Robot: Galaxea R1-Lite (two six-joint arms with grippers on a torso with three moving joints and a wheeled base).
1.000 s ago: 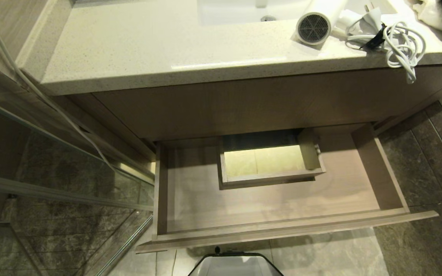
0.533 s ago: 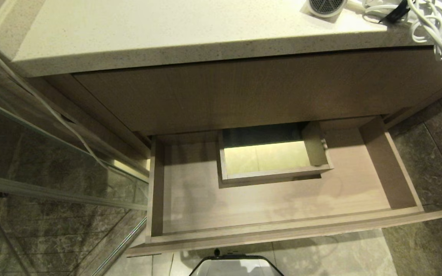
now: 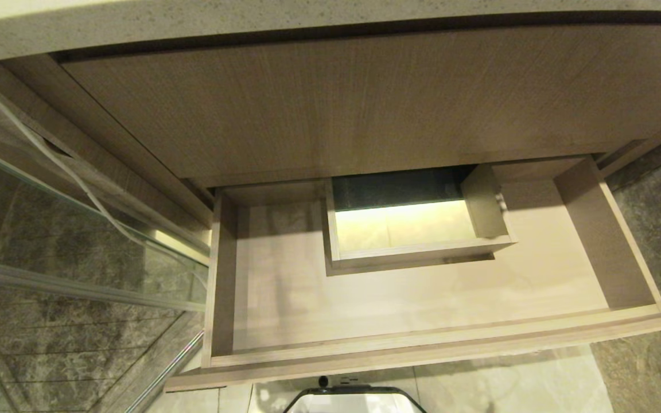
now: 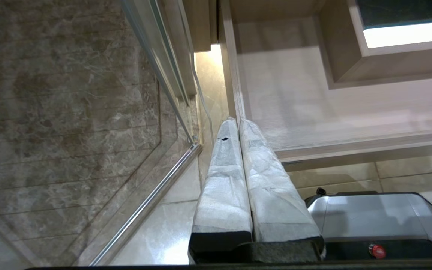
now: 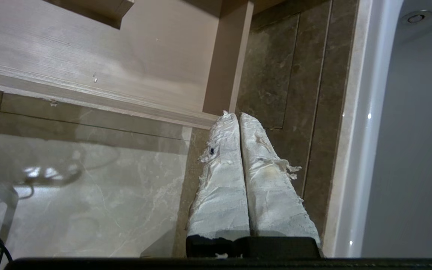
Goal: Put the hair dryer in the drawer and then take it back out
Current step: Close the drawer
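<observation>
Bathroom floor tiles and the vanity front pretty much fill my head view right now. Under the stone countertop lip sits the drawer, pulled well out, with nothing lying on its light-wood floor. Its long axis runs side to side across my view, with the boxed cut-out in the middle near the back. No hair dryer anywhere in this view, and neither arm shows either, so I can't say which way the dryer points or how its barrel lies.

Left wrist view: the left gripper has its wrapped fingers pressed together, holding nothing. It hangs just outside the drawer's left front corner, over pale floor beside the glass shower panel.

Right wrist view: the right gripper is squeezed closed too, and empty. It sits just off the drawer's right front corner, above the dark tiles, with a white tub edge alongside.

My guess is the dryer is up on the counter, above what I can see, so both jaws are well below it. I can't call which arm is nearer.
</observation>
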